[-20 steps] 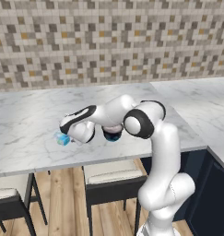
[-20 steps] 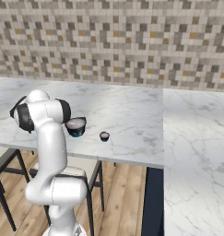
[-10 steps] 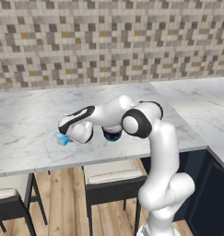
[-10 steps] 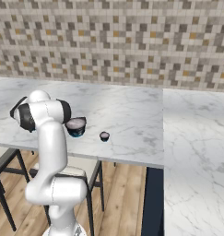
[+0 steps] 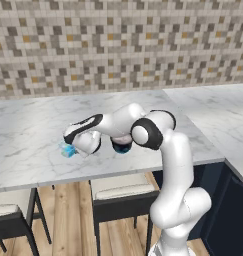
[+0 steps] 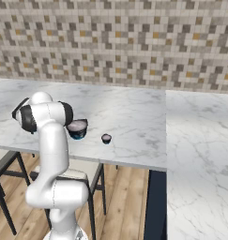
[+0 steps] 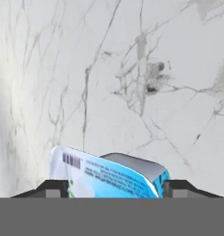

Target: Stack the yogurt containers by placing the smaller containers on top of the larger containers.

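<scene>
The small light-blue boxy container [image 5: 68, 150] lies on the marble counter [image 5: 23, 130] near its front edge. My gripper [image 5: 74, 148] is low over it, at the end of the arm stretched out to the left. In the hand view the container [image 7: 109, 177] sits between the two fingertips [image 7: 56, 188], which press against both of its sides; my gripper [image 7: 115, 189] is shut on it. The wide dark round tub [image 6: 78, 127] stands behind my arm, partly hidden in the left base view [image 5: 122, 146]. To its right stands the tiny dark cup [image 6: 106, 138].
A tiled wall [image 5: 118, 45] runs behind the counter. Two stools [image 5: 118, 192] [image 5: 8, 210] stand under the counter's front edge. The counter turns a corner on the right [image 6: 200, 154].
The fingers have drawn in against the sides of the light-blue container. The arm has shifted slightly, and the other containers have stayed where they were.
</scene>
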